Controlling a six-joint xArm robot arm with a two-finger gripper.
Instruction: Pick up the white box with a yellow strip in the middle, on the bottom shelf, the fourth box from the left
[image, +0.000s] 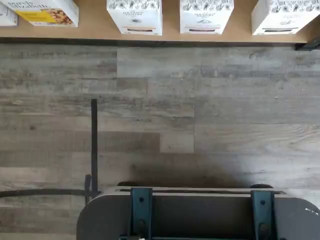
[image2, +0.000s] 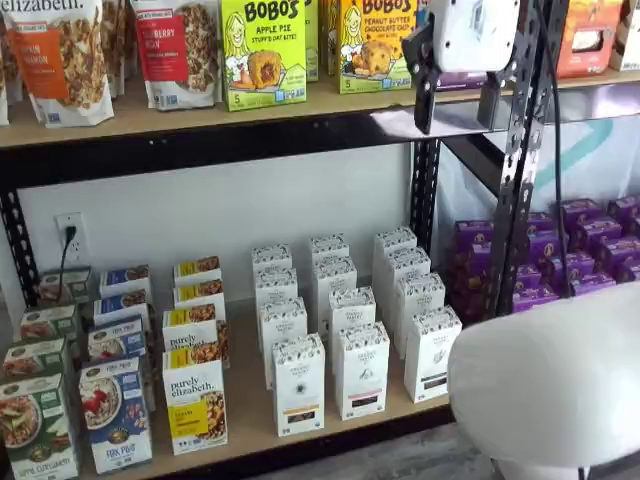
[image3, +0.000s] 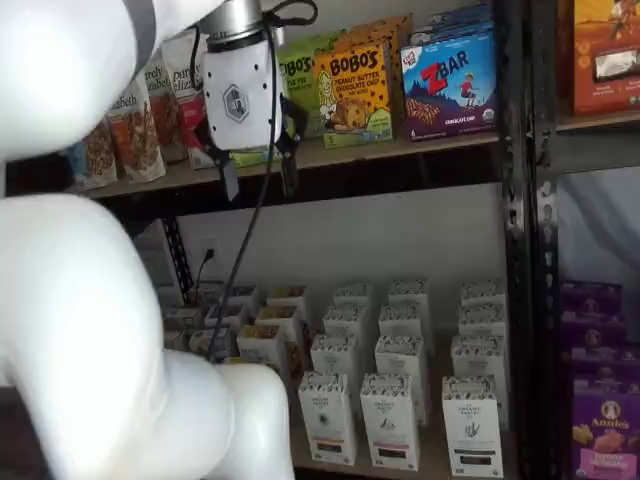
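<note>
The white box stands at the front of the bottom shelf, right of a wider "purely elizabeth" box, leading a row of like cartons. It also shows in a shelf view and in the wrist view, on the tan board. My gripper hangs high up at the level of the upper shelf, far above the box and to its right. It also shows in a shelf view. Its two black fingers stand apart with a plain gap and hold nothing.
The "purely elizabeth" box and coloured boxes stand left of the white cartons. Two more white cartons stand to the right. A black upright and purple boxes lie further right. A dark mount with teal brackets shows over grey wood flooring.
</note>
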